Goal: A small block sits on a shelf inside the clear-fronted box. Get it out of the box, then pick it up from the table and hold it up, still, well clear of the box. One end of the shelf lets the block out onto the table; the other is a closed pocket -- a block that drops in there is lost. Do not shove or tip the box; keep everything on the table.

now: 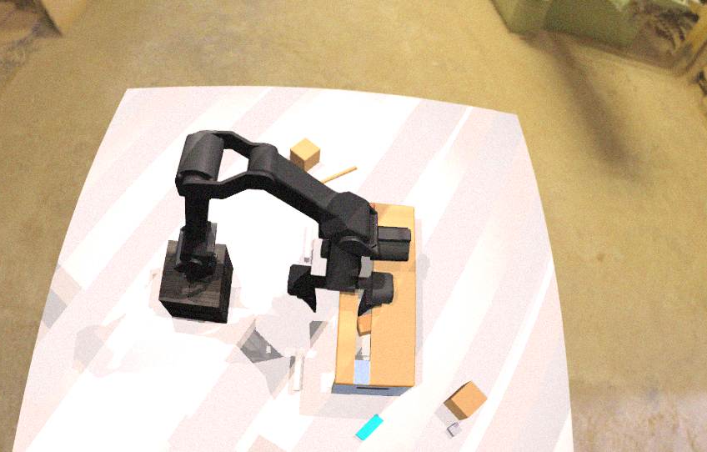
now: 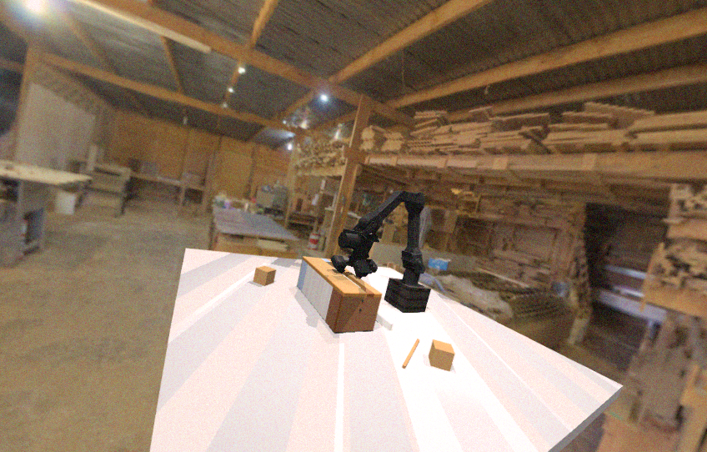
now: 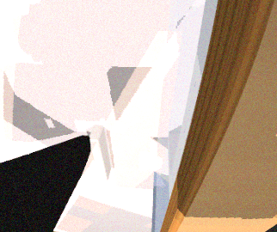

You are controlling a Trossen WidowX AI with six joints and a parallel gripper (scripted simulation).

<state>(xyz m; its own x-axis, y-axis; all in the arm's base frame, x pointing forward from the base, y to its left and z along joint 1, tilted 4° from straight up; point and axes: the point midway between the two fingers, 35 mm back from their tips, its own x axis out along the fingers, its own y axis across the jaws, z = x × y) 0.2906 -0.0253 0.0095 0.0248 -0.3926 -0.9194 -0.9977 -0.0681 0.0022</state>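
Observation:
The long wooden box (image 1: 393,342) (image 2: 353,314) (image 3: 246,150) stands upright, with a narrow slot along its top. A small orange piece (image 1: 364,323), which looks like the block, shows through the slot, slightly turned. My gripper (image 1: 338,312) (image 2: 353,273) is open, with nothing between its fingers. It straddles the box's long top strip on the arm-base side. One finger is outside the box; the other is at the slot, its tip close beside the orange piece. Whether they touch is unclear. The wrist view shows the outer finger and the box, but not the block.
A tan cube (image 1: 304,151) (image 2: 441,354) and a thin stick (image 1: 342,173) (image 2: 411,354) lie beyond one box end. Past the other end are a cyan strip (image 1: 369,427), an orange cube (image 1: 465,399) (image 2: 264,275) and a small grey cube (image 1: 453,429). A white bar (image 1: 298,370) lies beside the box.

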